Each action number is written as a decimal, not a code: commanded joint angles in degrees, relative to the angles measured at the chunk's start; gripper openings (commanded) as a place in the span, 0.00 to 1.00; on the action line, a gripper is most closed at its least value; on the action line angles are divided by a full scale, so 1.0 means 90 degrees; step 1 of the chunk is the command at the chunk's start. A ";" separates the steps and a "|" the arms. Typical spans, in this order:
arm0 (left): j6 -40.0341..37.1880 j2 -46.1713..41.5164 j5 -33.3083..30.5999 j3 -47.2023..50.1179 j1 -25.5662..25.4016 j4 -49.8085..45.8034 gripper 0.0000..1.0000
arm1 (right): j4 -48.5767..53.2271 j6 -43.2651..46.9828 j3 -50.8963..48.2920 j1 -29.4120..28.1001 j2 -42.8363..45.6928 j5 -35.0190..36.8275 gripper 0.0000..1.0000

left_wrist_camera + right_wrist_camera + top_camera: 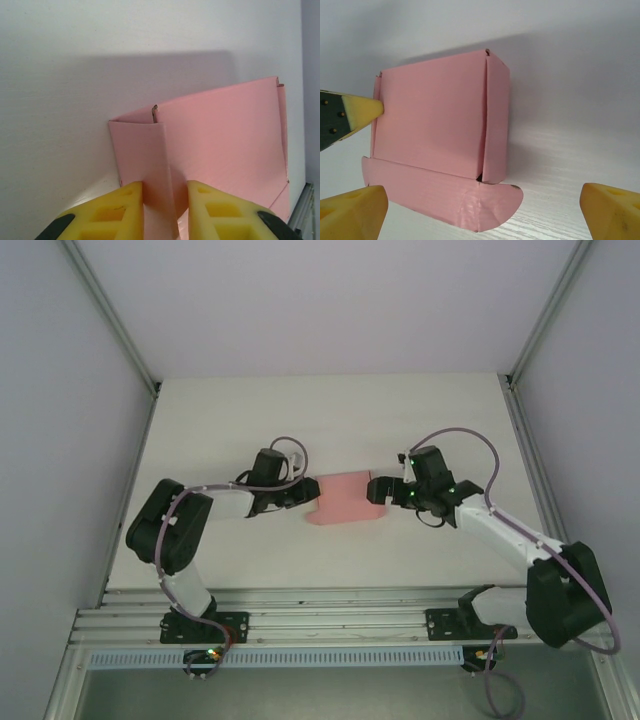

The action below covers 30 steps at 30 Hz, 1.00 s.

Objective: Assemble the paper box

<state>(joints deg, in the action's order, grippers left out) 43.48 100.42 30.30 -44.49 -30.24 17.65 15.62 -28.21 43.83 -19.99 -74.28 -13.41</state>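
Observation:
The paper box (345, 500) is pink card, partly folded, lying on the white table between the two arms. In the right wrist view the paper box (432, 120) has a raised panel, a narrow side wall folded up on the right and a rounded flap flat on the table in front. My left gripper (300, 490) is at its left end. In the left wrist view the yellow fingers (125, 210) are closing around an upright folded flap of the paper box (225, 140). My right gripper (385, 488) stands wide open just off the right end, gripper (482, 202) holding nothing.
The white table (330, 420) lies bare behind the box. Aluminium frame posts (110, 320) rise at both back corners, and a rail (330, 625) runs along the near edge by the arm bases. The left gripper's fingertip (362, 111) shows at the box's left side.

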 commanded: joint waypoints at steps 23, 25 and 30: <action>0.0980 0.0565 0.0760 0.1261 0.0612 0.3024 0.21 | -0.1535 -0.0684 0.0882 0.0483 -0.2971 -0.3639 0.82; 0.0984 0.0584 0.0774 0.1287 0.0615 0.3104 0.21 | -0.1727 -0.0760 0.0882 0.0490 -0.3008 -0.3718 0.75; 0.0966 0.0596 0.0806 0.1245 0.0616 0.3141 0.22 | -0.2214 -0.1074 0.0904 0.0483 -0.3011 -0.3952 0.59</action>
<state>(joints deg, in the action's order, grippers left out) 51.48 104.53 37.52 -33.82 -24.97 45.52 0.23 -35.20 51.03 -15.62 -100.79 -44.86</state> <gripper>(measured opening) 0.220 0.612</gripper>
